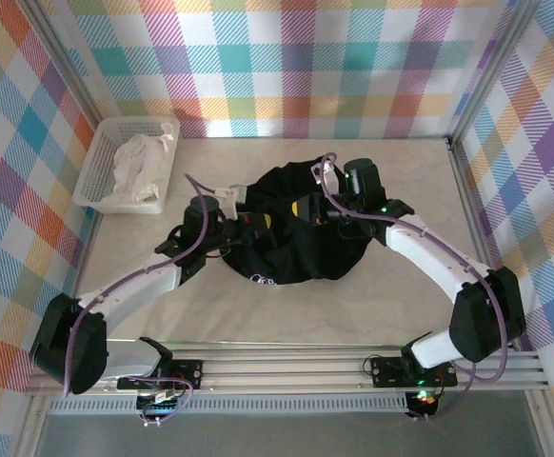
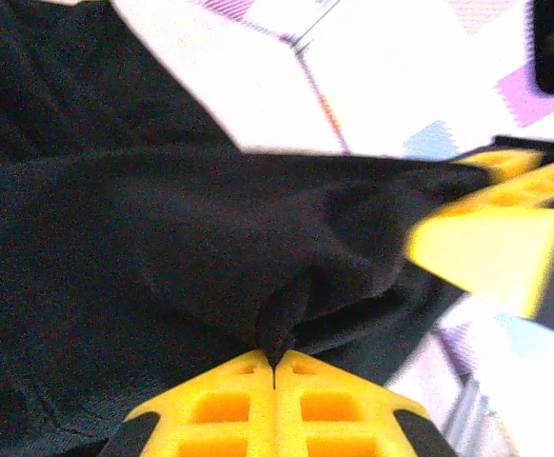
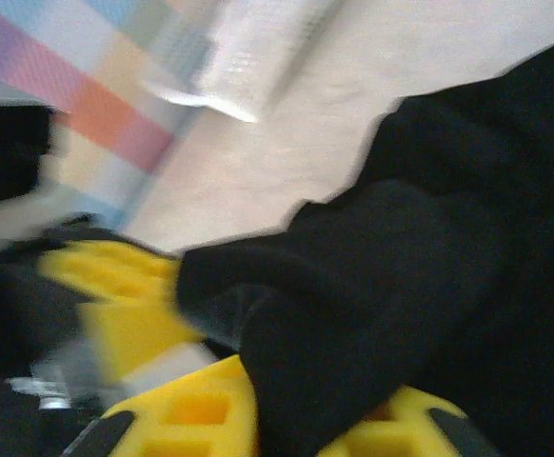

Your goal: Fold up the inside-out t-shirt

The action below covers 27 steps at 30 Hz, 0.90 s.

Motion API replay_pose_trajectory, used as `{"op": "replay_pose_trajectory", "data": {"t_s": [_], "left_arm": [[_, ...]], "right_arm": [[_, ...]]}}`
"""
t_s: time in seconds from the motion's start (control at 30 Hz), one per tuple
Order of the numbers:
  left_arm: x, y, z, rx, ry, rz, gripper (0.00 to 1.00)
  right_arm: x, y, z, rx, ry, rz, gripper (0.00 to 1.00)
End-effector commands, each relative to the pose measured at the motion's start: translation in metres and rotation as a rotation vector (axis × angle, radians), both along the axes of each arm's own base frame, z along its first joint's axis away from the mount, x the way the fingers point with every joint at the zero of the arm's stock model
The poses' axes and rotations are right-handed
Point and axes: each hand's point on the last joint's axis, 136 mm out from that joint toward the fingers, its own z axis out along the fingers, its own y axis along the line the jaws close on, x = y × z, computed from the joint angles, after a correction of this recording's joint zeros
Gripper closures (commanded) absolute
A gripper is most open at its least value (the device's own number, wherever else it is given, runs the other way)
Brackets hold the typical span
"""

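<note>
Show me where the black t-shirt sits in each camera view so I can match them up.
Top external: t-shirt, a dark heap at picture centre.
Left wrist: t-shirt across left and centre, pinched in the left claw at bottom.
Right wrist: t-shirt on the right, dropping between the right claw fingers at bottom.
Shared landmark: the yellow left claw, on the t-shirt's left part in top external, blurred at left in right wrist.

I see the inside-out t-shirt (image 1: 291, 224), black, bunched in a mound mid-table (image 1: 401, 305). Its white lettering shows at the near edge.
</note>
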Motion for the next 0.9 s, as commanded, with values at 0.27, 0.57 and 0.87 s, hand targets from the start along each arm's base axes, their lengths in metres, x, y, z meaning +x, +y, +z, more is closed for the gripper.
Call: {"op": "replay_pose_trajectory", "data": {"t_s": [0.27, 0.57, 0.87], "left_arm": [[-0.021, 0.008, 0.062, -0.206, 0.037, 0.018, 1.00], [-0.025, 0.009, 0.068, -0.195, 0.023, 0.010, 1.00], [-0.024, 0.037, 0.062, -0.106, 0.010, 0.144, 1.00]], "right_arm": [[-0.051, -0.019, 0.004, -0.345, -0.367, -0.037, 0.46], [-0.073, 0.022, -0.017, -0.181, -0.302, 0.051, 0.43], [-0.068, 0.040, -0.013, -0.115, -0.280, 0.179, 1.00]]}}
